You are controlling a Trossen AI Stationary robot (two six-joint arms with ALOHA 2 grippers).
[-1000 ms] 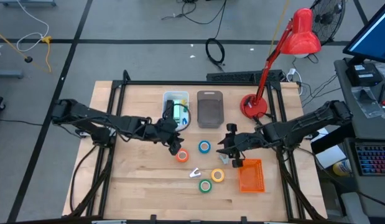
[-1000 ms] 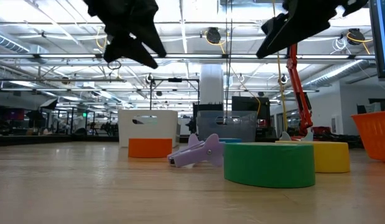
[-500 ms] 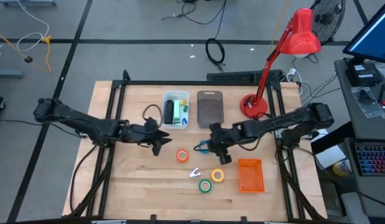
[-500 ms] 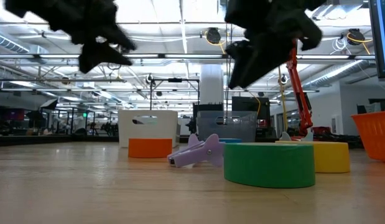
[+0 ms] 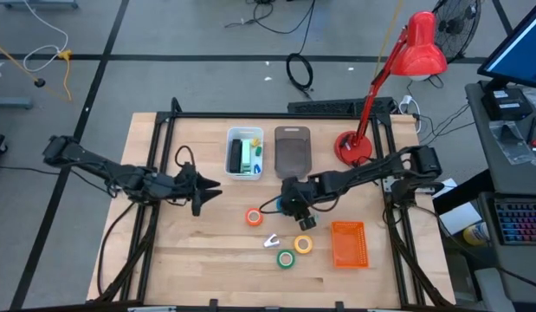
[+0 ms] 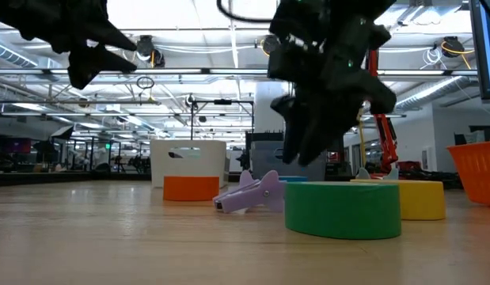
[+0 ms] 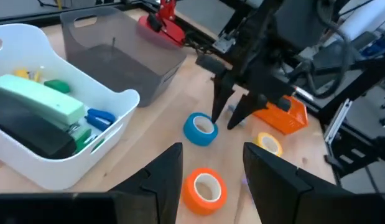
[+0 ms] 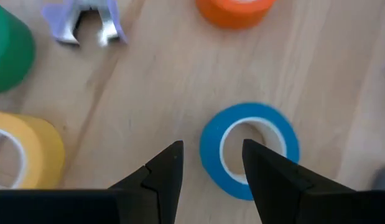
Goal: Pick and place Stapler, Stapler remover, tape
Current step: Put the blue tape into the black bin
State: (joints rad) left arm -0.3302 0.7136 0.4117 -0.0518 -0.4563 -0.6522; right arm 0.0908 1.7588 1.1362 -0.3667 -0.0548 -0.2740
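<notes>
Right gripper (image 5: 289,202) hangs spread and empty over the blue tape roll (image 8: 249,151), which lies flat mid-table, I judge just toward 2 o'clock of the fingertips. Left gripper (image 5: 207,188), also spread, waits at 9 o'clock, farther off.

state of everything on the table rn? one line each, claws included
left claw: open, empty, raised left of the tapes
right claw: open, empty, over the blue tape
blue tape: flat on table, free
orange tape: flat, free
yellow tape: flat, free
green tape: flat, free
staple remover: on table, loose
white bin: holds the stapler
grey bin: empty
orange basket: empty
</notes>
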